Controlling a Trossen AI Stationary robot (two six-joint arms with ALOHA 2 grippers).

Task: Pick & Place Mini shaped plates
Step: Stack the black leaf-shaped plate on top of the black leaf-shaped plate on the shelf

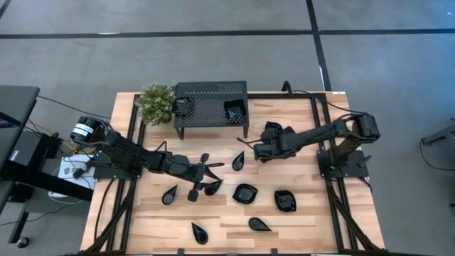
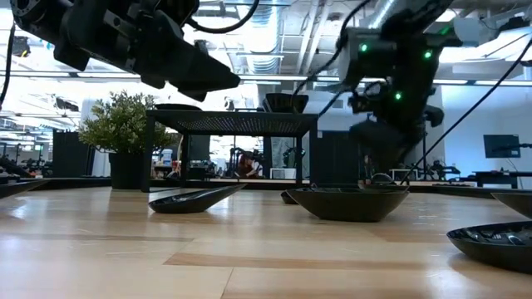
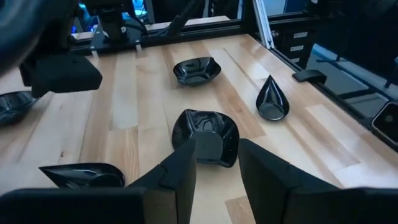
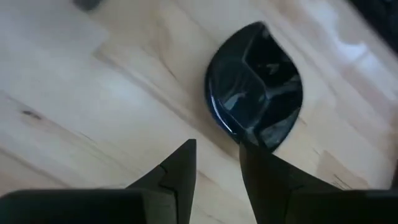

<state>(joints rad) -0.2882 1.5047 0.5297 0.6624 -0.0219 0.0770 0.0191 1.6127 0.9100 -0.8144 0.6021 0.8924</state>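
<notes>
While both arms hang over the wooden table [image 1: 298,213], glossy black mini shaped plates [image 1: 245,193] lie scattered across its boards, some squarish with wavy rims, others drawn to a teardrop point.

Nearest the front edge rest two teardrop dishes [image 1: 260,224], with two squarish ones a row behind. Left of them, the left gripper [image 1: 210,169] hovers among more teardrops, its fingers [image 3: 180,177] a little apart and holding nothing; its wrist camera looks past them at a wavy square plate [image 3: 206,135] just ahead on the wood, a dish visible from overhead too.

Farther back, the right gripper [image 1: 254,153] sits above a leaf-shaped plate [image 4: 255,87]. Only its wrist view shows the fingers [image 4: 180,171] parted, empty, with the dish's rim just beyond one tip.

At the far edge stands a black perforated rack [image 1: 211,107] beside a green potted plant [image 1: 156,104]. From above, further dark plates [image 1: 234,109] show on the rack's top; the table-level camera gives instead the bowls' shallow profiles [image 2: 347,202] and the rack's legs.
</notes>
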